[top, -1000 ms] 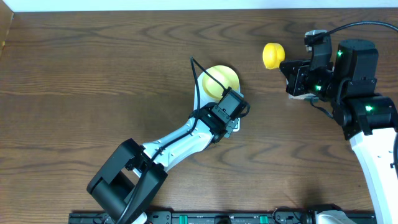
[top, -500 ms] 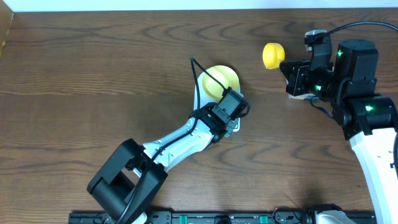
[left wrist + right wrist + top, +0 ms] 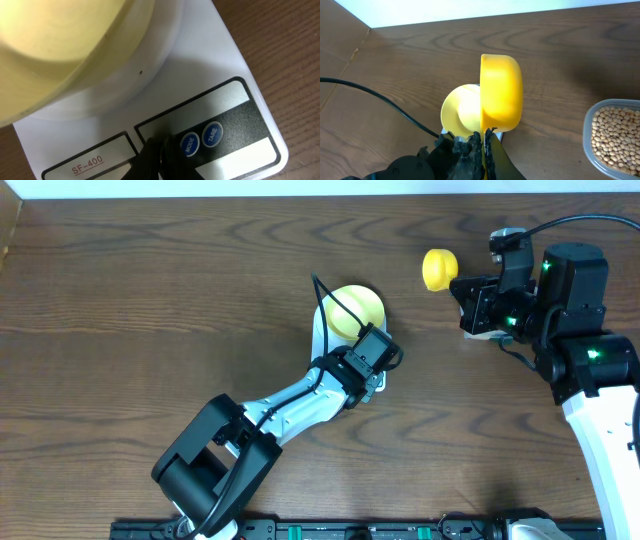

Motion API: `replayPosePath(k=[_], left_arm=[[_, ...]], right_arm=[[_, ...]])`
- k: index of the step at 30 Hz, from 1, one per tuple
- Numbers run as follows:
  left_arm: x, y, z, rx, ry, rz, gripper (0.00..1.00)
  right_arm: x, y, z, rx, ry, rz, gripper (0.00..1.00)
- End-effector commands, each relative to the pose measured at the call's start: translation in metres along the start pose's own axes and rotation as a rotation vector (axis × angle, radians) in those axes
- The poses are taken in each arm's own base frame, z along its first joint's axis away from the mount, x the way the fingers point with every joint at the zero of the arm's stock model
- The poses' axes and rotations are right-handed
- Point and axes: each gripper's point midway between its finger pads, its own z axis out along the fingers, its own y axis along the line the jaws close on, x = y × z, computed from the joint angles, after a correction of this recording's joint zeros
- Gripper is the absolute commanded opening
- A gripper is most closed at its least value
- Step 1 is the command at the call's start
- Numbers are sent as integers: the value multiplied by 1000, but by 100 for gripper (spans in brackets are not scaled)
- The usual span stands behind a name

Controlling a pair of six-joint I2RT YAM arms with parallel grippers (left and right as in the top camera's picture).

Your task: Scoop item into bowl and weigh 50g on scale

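- Overhead: the bowl [image 3: 358,308] sits on the scale [image 3: 322,338] in the middle of the worktop [image 3: 150,300]. The left fingers [image 3: 368,362] hang over the front part of the scale. Well apart, at the right, the right fingers [image 3: 462,285] grasp a yellow scoop [image 3: 437,269].
- Left wrist: the left fingers are clenched on nothing, and their tip is just beside the MODE button [image 3: 190,143]. The TARE button [image 3: 213,134] is one place further. We judge that the step is to press a button so that the scale shows zero with the bowl on it. We should push straight down and lightly, on one button only, so that the scale does not slide. The display we cannot read here.
- Right wrist: the right fingers are clenched on the scoop, which is held on its side. The beans [image 3: 615,132] lie in a clear container [image 3: 586,122] at the right. We see none in the visible part of the bowl. We think the scoop should wait until the zero is set.
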Motion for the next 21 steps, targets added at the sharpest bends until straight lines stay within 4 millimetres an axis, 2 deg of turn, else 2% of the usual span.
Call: replayPosePath(k=[1,15,21], left_arm=[[12,4,10,-21,38,12,8],[18,3,11,-16,63,18,8],[7,2,8,-9,20,7,8]], right_arm=[[-9,1,-5,3,-23,-26,1],[-9,2,-5,3,-23,-26,1],[-9,2,-5,3,-24,-27,1]])
